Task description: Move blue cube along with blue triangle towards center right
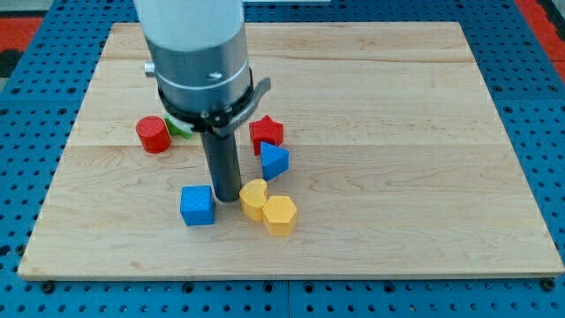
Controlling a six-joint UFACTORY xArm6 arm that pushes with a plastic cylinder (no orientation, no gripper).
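The blue cube lies on the wooden board at the lower left of centre. The blue triangle lies up and to the right of it, just below a red star. My tip rests on the board between the blue cube on its left and a yellow rounded block on its right, below and left of the blue triangle. It stands very close to both; contact cannot be told.
A yellow hexagon block touches the yellow rounded block at its lower right. A red cylinder stands at the left. A green block is mostly hidden behind the arm. The board's bottom edge lies near.
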